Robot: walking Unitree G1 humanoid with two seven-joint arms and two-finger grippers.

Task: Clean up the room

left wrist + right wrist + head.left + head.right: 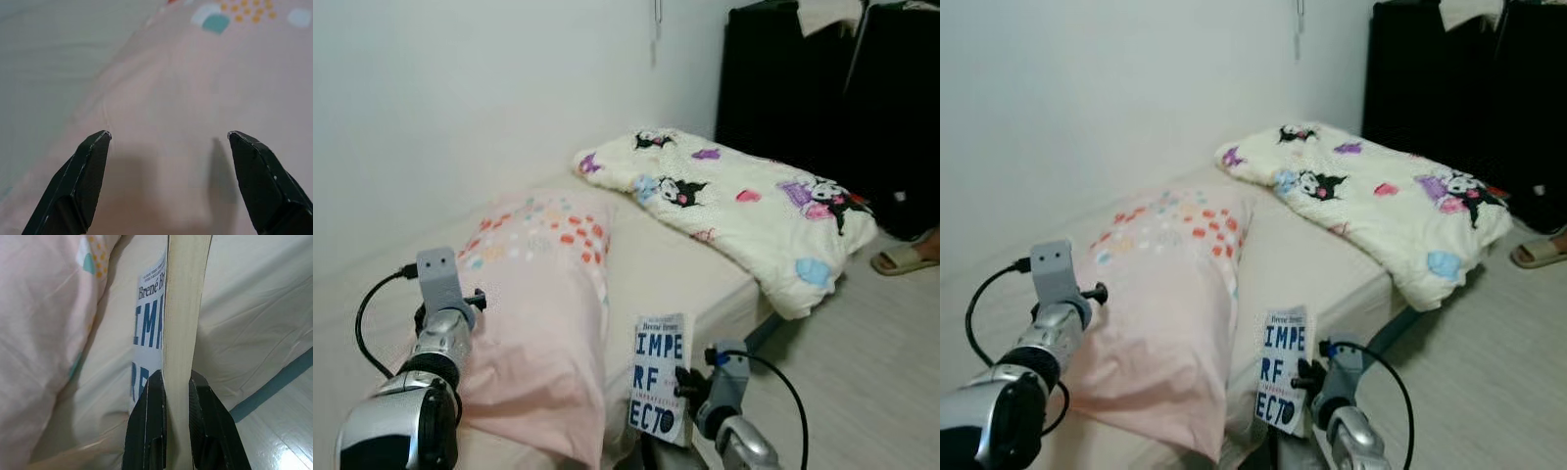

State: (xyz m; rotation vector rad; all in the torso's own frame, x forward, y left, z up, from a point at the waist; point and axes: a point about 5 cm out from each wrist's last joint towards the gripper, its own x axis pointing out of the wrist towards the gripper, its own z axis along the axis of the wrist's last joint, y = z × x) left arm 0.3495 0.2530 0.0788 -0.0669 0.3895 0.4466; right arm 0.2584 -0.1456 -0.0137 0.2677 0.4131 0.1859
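A white book (pixel 658 378) with big blue letters is held upright over the bed's near edge. My right gripper (pixel 177 382) is shut on the book (pixel 182 303), clamping its right edge. A long pink pillow (pixel 543 294) with coloured dots lies on the mattress to the left of the book. My left gripper (pixel 168 139) is open just above the pink pillow (pixel 195 88), with nothing between its fingers. The left arm (pixel 438 323) reaches in over the pillow's near left side.
A cream cartoon-print duvet (pixel 744 211) lies folded at the bed's far right corner, overhanging the edge. Black furniture (pixel 822 98) stands behind it. A slipper (pixel 904 257) rests on the wooden floor (pixel 862 362) at right. A white wall (pixel 460 98) runs along the bed's left.
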